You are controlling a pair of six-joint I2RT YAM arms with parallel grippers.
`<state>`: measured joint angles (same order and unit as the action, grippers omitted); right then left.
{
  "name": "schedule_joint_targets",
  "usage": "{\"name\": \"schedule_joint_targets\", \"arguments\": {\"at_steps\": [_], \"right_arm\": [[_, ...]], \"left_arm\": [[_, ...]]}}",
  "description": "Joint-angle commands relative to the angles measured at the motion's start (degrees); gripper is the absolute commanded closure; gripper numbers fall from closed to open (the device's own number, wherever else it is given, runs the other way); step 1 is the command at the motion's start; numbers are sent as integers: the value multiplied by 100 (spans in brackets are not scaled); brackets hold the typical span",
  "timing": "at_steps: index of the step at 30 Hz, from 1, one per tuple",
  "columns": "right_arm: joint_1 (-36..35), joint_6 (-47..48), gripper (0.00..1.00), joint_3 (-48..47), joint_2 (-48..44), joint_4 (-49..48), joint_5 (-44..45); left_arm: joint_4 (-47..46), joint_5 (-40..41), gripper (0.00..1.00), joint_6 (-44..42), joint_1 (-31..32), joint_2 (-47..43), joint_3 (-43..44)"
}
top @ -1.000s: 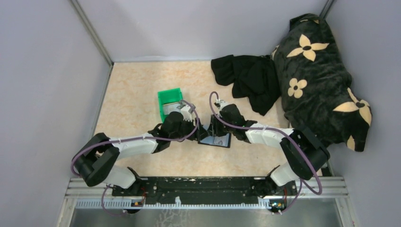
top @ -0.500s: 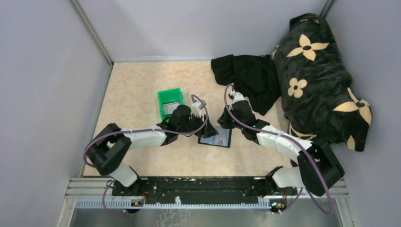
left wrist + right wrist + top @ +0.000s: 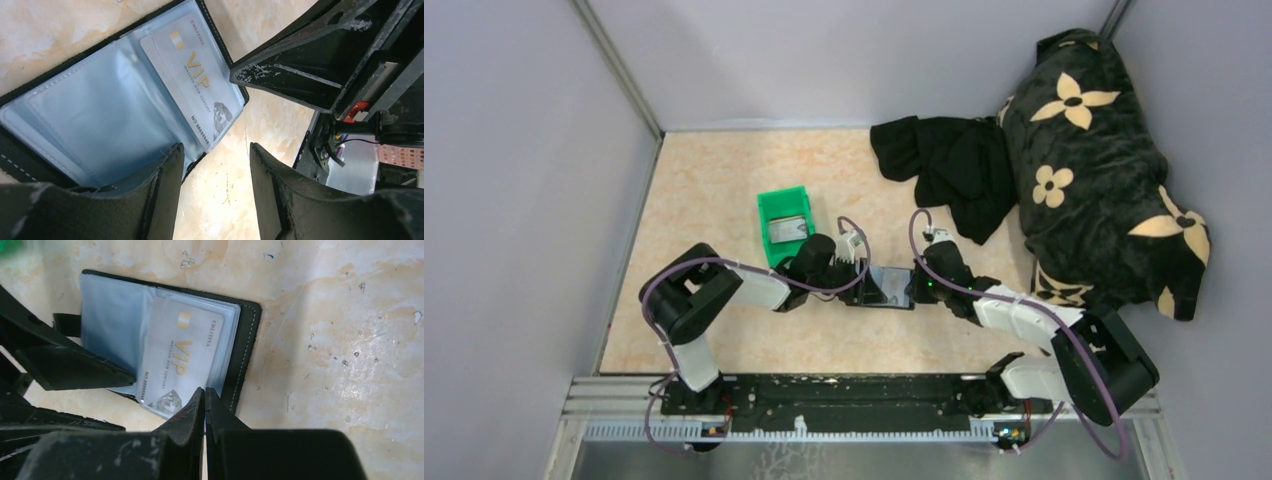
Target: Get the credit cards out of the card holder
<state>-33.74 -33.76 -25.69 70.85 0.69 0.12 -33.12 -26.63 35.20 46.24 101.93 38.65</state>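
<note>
The card holder lies open and flat on the table, its blue-grey sleeves facing up. A pale grey-white credit card marked VIP sits in the right-hand sleeve, its lower corner sticking out past the black cover. My left gripper is open, one finger resting on the holder's left sleeve and the other over bare table. My right gripper is shut, and its tips touch the lower right corner of the card and sleeve. I see nothing held between them. The gold-brown card is out of view.
A green bin stands just behind my left gripper, with a pale flat thing inside. A black cloth and a dark flowered cushion fill the back right. Walls close in the table's left and far sides.
The holder is still lying flat. Both grippers have come down to it from either side. The right gripper has shut and the left has narrowed a little.
</note>
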Motion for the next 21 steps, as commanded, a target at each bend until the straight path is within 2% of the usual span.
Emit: {"name": "schedule_joint_targets", "arguments": {"at_steps": [1, 7, 14, 21], "right_arm": [[3, -33, 100, -19, -331, -110, 83], [0, 6, 100, 58, -63, -289, -67], [6, -89, 100, 169, 442, -797, -282], [-1, -161, 100, 213, 649, -1029, -406]], "left_arm": [[-453, -196, 41, 121, 8, 269, -52], [-765, -325, 41, 211, 8, 419, -77], [-1194, -271, 56, 410, -42, 413, -246], [-1294, -316, 56, 519, -72, 602, -29]]}}
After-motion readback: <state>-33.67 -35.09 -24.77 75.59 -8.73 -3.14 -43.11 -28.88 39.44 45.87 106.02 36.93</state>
